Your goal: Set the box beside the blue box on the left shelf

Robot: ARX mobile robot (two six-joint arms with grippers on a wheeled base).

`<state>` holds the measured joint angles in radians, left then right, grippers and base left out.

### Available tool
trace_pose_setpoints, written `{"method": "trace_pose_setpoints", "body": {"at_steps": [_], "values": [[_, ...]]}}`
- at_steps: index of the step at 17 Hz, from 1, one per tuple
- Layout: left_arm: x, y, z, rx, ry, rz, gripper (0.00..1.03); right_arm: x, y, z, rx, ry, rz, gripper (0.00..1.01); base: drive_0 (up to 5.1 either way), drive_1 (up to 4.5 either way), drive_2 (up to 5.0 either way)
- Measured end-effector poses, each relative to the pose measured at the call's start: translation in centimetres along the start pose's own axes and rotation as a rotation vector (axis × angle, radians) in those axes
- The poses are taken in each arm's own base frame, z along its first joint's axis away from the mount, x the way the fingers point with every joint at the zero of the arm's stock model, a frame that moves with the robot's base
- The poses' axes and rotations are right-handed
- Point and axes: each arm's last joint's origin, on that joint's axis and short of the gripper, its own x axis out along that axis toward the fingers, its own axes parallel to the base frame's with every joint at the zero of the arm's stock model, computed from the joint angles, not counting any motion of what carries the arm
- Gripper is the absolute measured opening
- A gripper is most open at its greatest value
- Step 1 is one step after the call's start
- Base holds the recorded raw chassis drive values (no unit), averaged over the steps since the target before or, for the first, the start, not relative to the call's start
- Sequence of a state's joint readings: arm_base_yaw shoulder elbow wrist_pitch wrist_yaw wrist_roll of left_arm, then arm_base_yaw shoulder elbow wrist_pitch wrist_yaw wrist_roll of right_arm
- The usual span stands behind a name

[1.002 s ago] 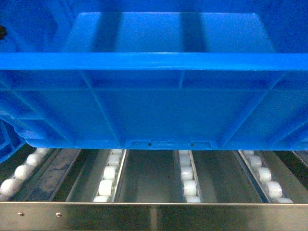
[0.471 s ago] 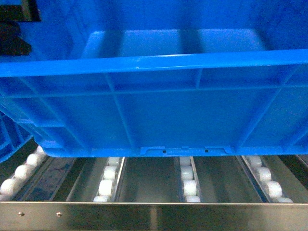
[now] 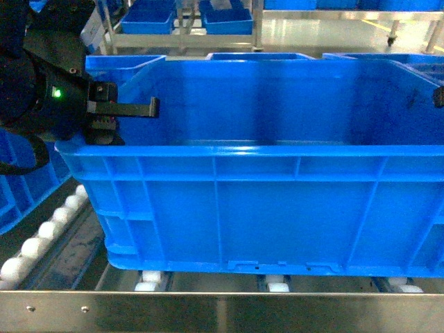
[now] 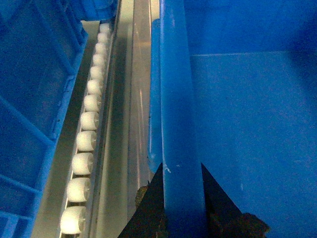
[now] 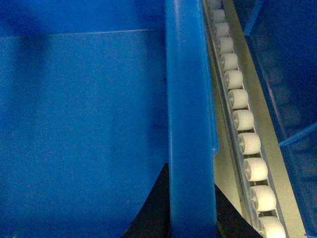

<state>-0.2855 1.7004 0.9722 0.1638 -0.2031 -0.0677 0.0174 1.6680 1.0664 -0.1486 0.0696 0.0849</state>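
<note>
The box (image 3: 277, 201) sat on the left shelf (image 3: 222, 311), its underside resting on the white rollers (image 3: 276, 282) just behind the shiny metal front lip. It stood level, open top up, its ribbed near wall filling most of the head view.

The left gripper (image 4: 182, 218) was clamped on the box's left rim, one dark finger (image 4: 148, 210) outside the wall and the other inside, both pressed against the thick blue edge. In the head view the left arm's black body with a green light sat at the box's upper left corner.

The right gripper (image 5: 181, 213) held the right rim in the same way, fingers (image 5: 153, 208) closed on either side of the wall. Only a small dark bit of it showed at the right edge of the head view.

A lane of rollers ran along each side of the box. Just beyond the left lane stood another blue box (image 4: 29, 99), near but apart. The blue wall (image 5: 292, 89) past the right lane was probably another box, though too little showed to be sure.
</note>
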Motion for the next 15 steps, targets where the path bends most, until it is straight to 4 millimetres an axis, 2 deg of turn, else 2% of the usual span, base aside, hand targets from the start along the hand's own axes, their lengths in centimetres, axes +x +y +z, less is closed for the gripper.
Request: {"method": "trace_pose_setpoints", "body": {"at_steps": [12,13,15], "values": [[0.7,0.2,0.0,0.002,-0.004,-0.009,0.09,0.8,0.1,-0.1,0.002,0.008,0.004,0.08,0.0,0.00,0.0],[0.8,0.2,-0.2,0.033,-0.008,0.001,0.17,1.0,0.1,-0.3,-0.031,0.020,-0.005,0.20,0.0,0.00,0.0],[0.8,0.0,0.0,0.090,-0.031,0.012,0.26,1.1,0.1,-0.2,-0.047,0.013,-0.003,0.28,0.0,0.00,0.0]]}}
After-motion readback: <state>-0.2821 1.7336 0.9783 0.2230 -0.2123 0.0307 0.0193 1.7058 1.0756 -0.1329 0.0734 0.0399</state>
